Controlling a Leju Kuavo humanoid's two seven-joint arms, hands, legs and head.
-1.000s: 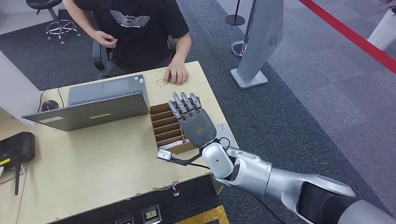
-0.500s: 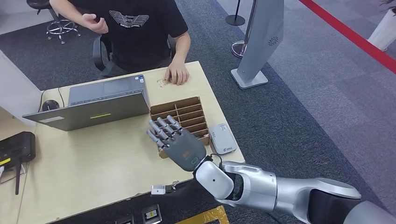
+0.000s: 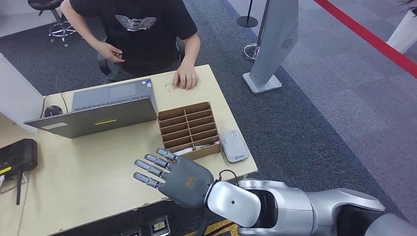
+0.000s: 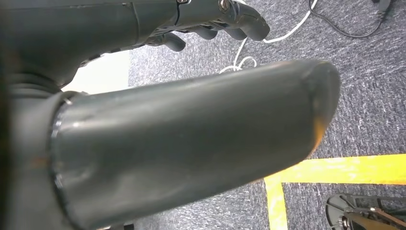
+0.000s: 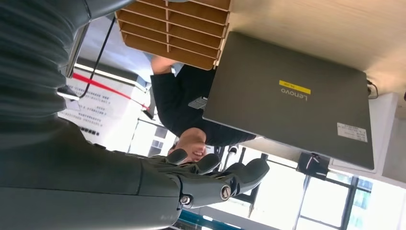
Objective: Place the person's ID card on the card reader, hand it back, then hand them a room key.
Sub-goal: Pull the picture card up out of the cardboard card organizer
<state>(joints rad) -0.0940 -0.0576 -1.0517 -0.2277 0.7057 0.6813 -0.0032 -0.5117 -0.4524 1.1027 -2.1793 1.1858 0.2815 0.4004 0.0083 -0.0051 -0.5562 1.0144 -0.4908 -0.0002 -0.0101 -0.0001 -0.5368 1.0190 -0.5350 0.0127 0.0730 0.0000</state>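
Observation:
My right hand (image 3: 172, 177) hovers over the front edge of the wooden table (image 3: 88, 172), fingers spread and holding nothing. Behind it stands a cardboard divider box (image 3: 189, 129) with a white card lying in its nearest slot. The grey card reader (image 3: 233, 146) lies right of the box, bare on top. At the far edge the person's hand (image 3: 186, 77) rests beside a small card (image 3: 171, 87). My left hand (image 4: 191, 143) hangs over the carpet, fingers loose, nothing in it. The right wrist view shows my right hand (image 5: 215, 177) in front of the box (image 5: 172, 28).
A grey laptop (image 3: 98, 110) stands half open left of the box, also seen from the right wrist (image 5: 287, 96). A black device (image 3: 17, 155) sits at the table's left end. A grey kiosk stand (image 3: 270, 44) rises on the carpet to the right.
My right hand has drawn back from over the divider box toward the table's front edge and to the left. The person's free hand has lifted and come down again.

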